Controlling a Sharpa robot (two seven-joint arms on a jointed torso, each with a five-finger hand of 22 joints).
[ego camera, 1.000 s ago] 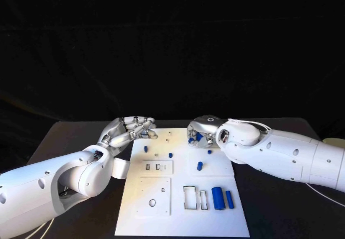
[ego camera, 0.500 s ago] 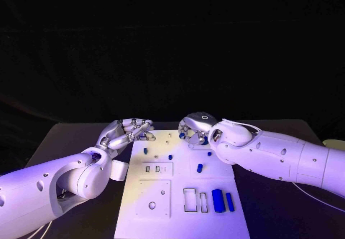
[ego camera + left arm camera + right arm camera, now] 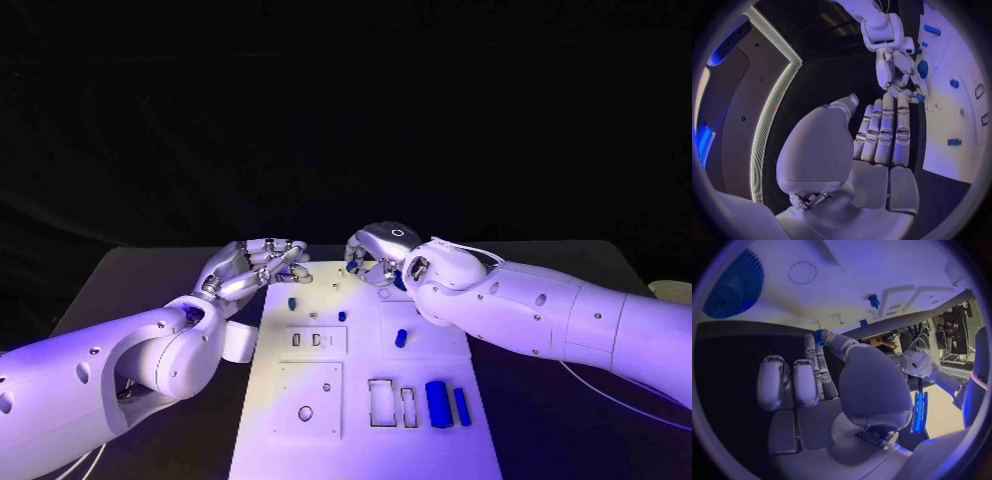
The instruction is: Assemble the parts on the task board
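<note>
Pinching a small blue part [image 3: 819, 335] in right hand [image 3: 378, 256] near board's [image 3: 433, 440] twelve o'clock edge, left hand [image 3: 257, 265] curled empty; may slip from thin grip.

Black table [image 3: 130, 280] against a black backdrop [image 3: 346, 110], lit strip along a dark panel [image 3: 770, 100]

White task board [image 3: 433, 440] carries scattered small blue parts [image 3: 437, 403].

Both hands crowd the task board's [image 3: 274, 430] far edge, the left hand [image 3: 260, 262] and right hand [image 3: 378, 256] nearly meeting.
</note>
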